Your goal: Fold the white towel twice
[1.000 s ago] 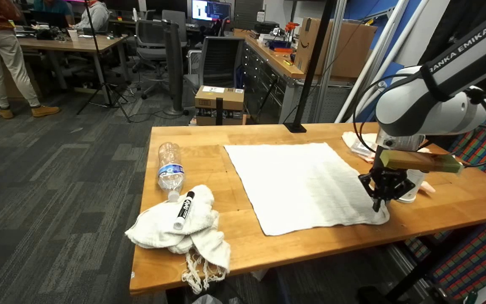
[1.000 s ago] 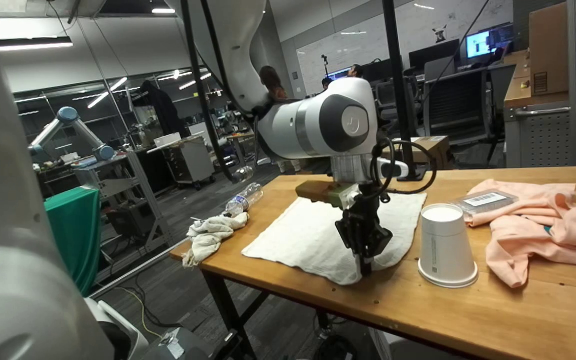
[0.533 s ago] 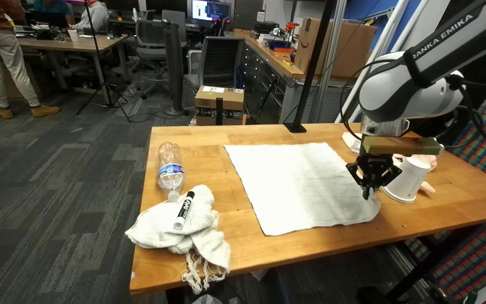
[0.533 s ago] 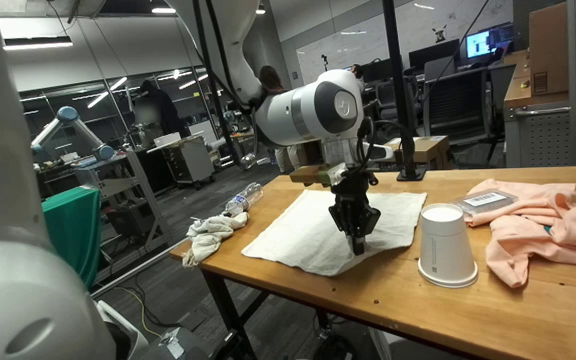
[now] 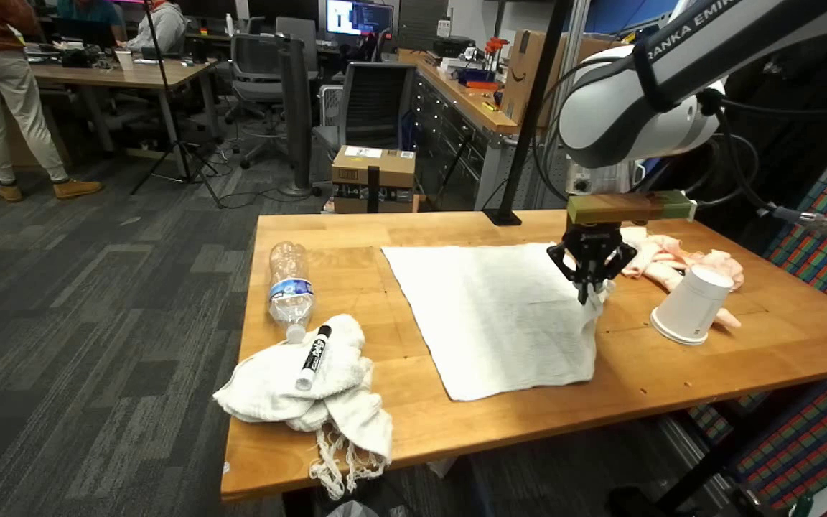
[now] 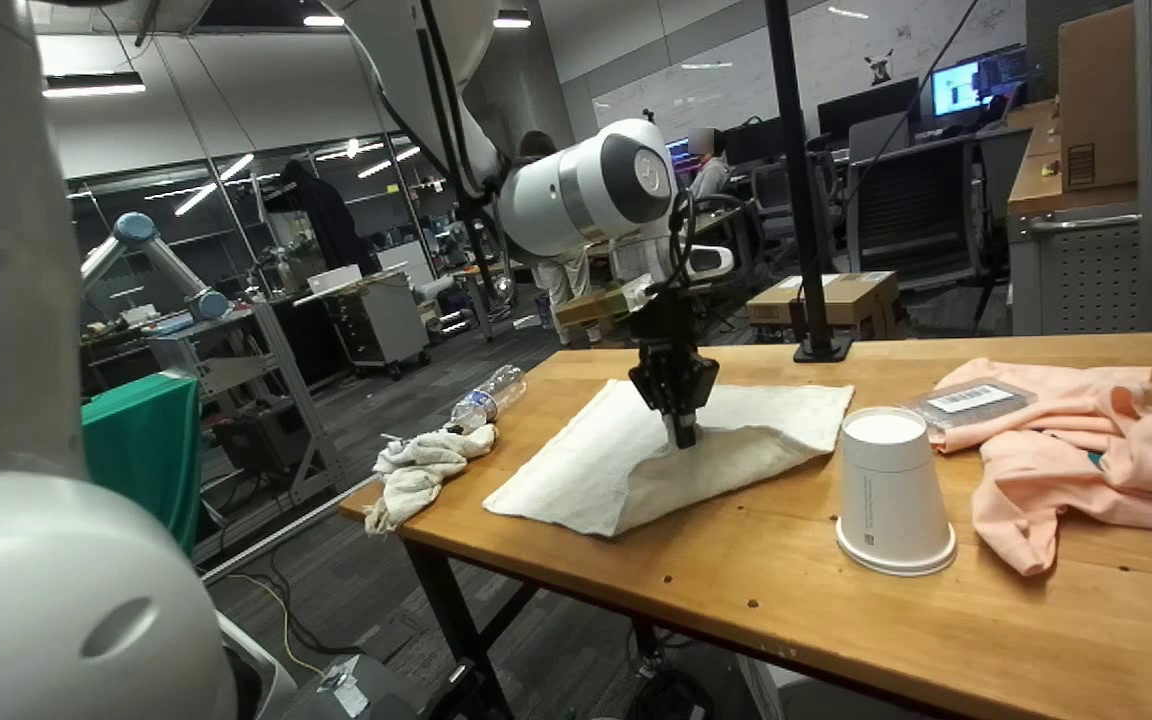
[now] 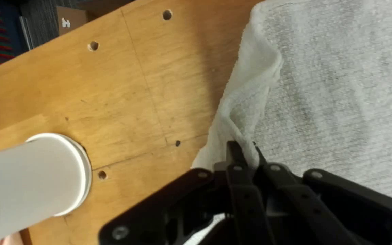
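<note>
The white towel (image 5: pixel 485 316) lies spread on the wooden table, and it also shows in an exterior view (image 6: pixel 576 470). My gripper (image 5: pixel 586 293) is shut on part of the towel's edge, on the side by the upturned cup, and holds it raised above the table. In an exterior view the gripper (image 6: pixel 679 432) has the towel edge lifted in a slope below and beside it. In the wrist view a fold of towel (image 7: pixel 250 102) runs between the fingertips (image 7: pixel 244 151). The far part of the towel lies flat.
An upturned white cup (image 5: pixel 697 301) stands beside the towel, with peach cloth (image 6: pixel 1086 440) and a clear box (image 6: pixel 971 398) near it. A plastic bottle (image 5: pixel 289 287) and a crumpled white cloth (image 5: pixel 291 388) with a marker (image 5: pixel 313 357) lie at the opposite end. A black pole (image 5: pixel 528 129) rises at the table's edge.
My gripper has moved up and inward over the towel, away from the cup. The towel's held edge has come with it, lifting off the table and baring wood beneath.
</note>
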Available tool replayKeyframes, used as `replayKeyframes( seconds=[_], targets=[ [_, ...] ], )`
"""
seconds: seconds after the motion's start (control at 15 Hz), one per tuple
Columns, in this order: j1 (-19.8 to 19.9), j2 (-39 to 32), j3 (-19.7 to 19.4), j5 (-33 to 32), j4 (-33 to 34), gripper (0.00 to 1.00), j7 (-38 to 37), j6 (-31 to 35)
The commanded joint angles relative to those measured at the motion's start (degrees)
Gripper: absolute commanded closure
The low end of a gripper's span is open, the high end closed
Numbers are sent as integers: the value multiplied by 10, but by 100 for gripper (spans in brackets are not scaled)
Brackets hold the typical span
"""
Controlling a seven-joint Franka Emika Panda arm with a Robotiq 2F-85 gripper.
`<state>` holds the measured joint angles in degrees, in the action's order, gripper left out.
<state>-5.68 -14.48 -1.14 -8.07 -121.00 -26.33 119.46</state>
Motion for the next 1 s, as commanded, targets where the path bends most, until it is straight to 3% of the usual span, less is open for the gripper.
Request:
replayKeyframes(
  seconds=[0.0,0.93],
  targets=[
    [-25,-33,11,-21,80,93,-20,-46],
    [-122,-168,25,-63,348,95,-69,-162]
  ],
)
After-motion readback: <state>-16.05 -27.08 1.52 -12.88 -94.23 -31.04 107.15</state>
